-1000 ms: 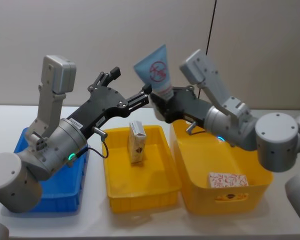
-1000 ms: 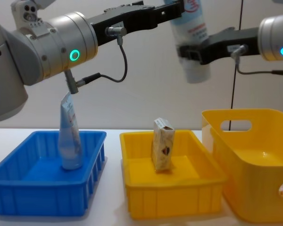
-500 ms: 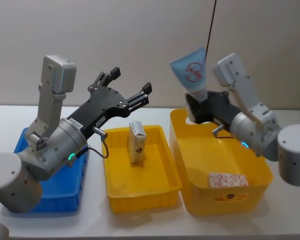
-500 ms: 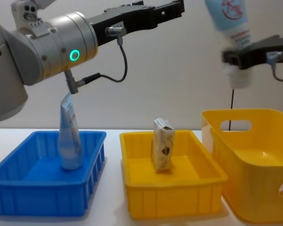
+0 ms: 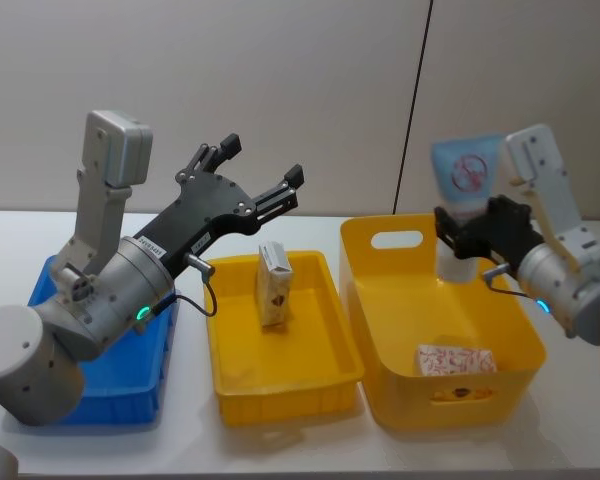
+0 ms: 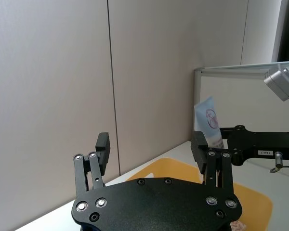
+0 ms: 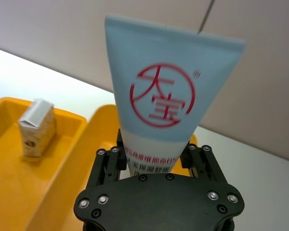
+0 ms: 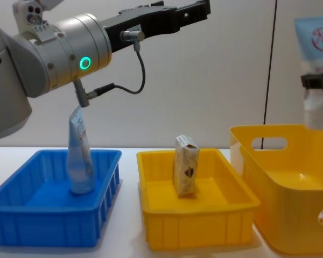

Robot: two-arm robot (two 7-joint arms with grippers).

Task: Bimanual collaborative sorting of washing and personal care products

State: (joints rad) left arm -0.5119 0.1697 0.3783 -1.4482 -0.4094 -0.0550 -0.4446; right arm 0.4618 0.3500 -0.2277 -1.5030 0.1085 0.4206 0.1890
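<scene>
The right end effector (image 5: 458, 232) is opening around a pale blue squeeze tube (image 5: 464, 183), low on the body near the cap end. The long axis of the tube stands nearly upright, with the flat crimped end and the red round mark pointing up, away from the end effector. Directly below the end effector lies the large yellow bin (image 5: 380, 330), and the tube hangs over its far part, above the rim. I judge that the coming move depends on this: a straight descent puts the tube cap-first into that bin, with a small white carton (image 5: 455, 359) lying on the floor nearer to the robot.

The left end effector (image 5: 258, 190) is released, its fingers spread and holding nothing. It hovers high, well apart from the tube, above the far side of the shallow yellow tray (image 5: 280, 385), where another white carton (image 5: 273, 283) stands upright below it. In the chest view a second tube (image 8: 79, 156) stands in the blue bin (image 8: 48, 215). The right arm is clearly nearer to the carried tube; whether the cap already dips under the rim is hard to tell.
</scene>
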